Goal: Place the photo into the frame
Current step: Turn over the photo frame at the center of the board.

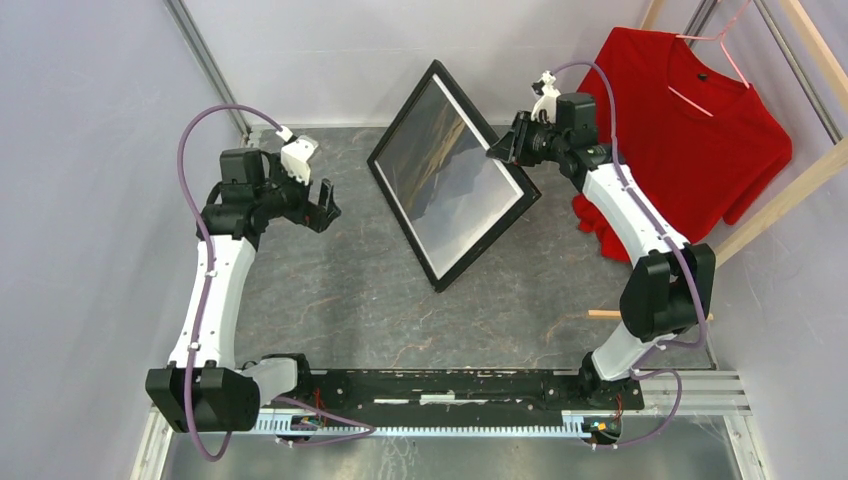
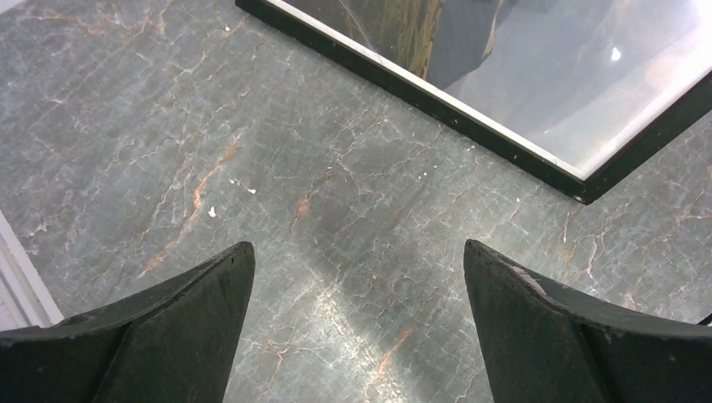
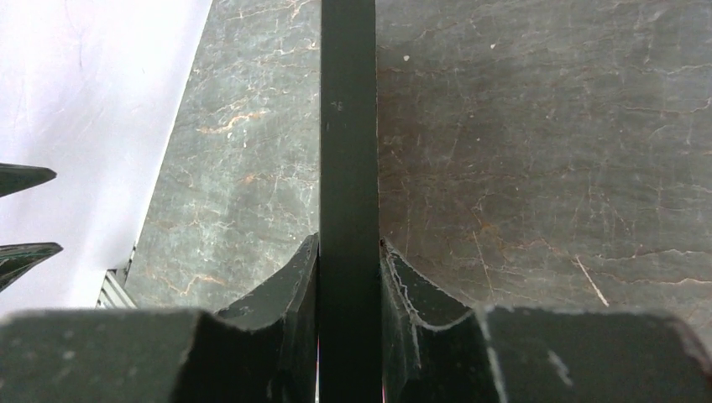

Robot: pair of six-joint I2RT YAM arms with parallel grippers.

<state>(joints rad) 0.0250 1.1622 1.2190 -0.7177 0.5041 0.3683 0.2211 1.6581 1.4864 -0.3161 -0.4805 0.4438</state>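
Note:
The black frame (image 1: 404,225) stands tilted on the marble table (image 1: 330,300), one corner down, its front face towards the camera. The photo (image 1: 450,170), dark brown-golden fading to pale grey, shows inside it behind the glass. My right gripper (image 1: 500,148) is shut on the frame's upper right rail; in the right wrist view both fingers clamp the black rail (image 3: 348,126) at the gripper (image 3: 348,243). My left gripper (image 1: 325,205) is open and empty, left of the frame. In the left wrist view it (image 2: 357,256) hovers over bare table, with the frame's rail (image 2: 420,96) and photo (image 2: 537,75) ahead.
A red shirt (image 1: 690,120) hangs on a hanger from a wooden rack (image 1: 790,180) at the back right. A wooden stick (image 1: 610,314) lies by the right arm. A metal post (image 1: 210,60) and pale walls border the table on the left and at the back.

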